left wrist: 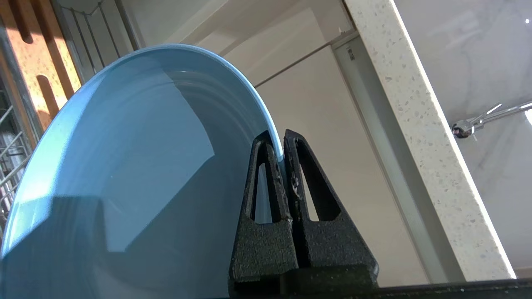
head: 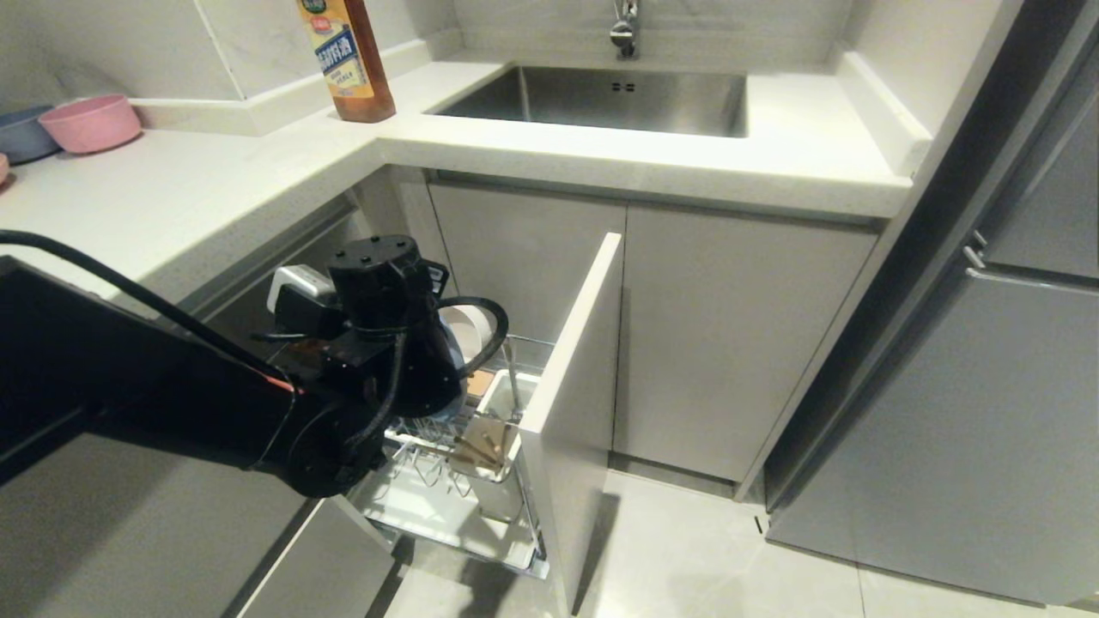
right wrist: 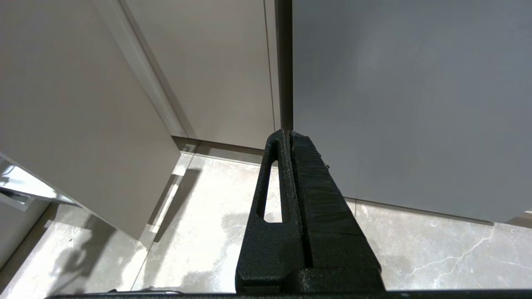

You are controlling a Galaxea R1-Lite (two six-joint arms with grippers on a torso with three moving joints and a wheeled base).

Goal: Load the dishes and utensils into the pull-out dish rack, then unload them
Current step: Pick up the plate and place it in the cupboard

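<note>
Light-blue plate (left wrist: 124, 166) between black fingers (left wrist: 266, 187). Cream-white bowl (head: 468, 330), chrome rack (head: 446, 446), white cup (head: 506, 399), pale grey panel (head: 571, 403). Speckled white counter (head: 215, 189), pink bowl (head: 90, 122), amber bottle (head: 352, 60).

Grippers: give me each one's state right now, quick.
Left gripper: closed on the rim of the light-blue plate, over the pull-out dish rack.
Right gripper: closed, holding nothing, hanging above the floor.

One large round light-blue shallow plate (left wrist: 124, 166), one cream-white round bowl (head: 468, 330), one white plastic utensil cup (head: 500, 403), one amber bottle (head: 348, 56), one pink bowl (head: 90, 122), one grey-blue bowl (head: 21, 133).
</note>
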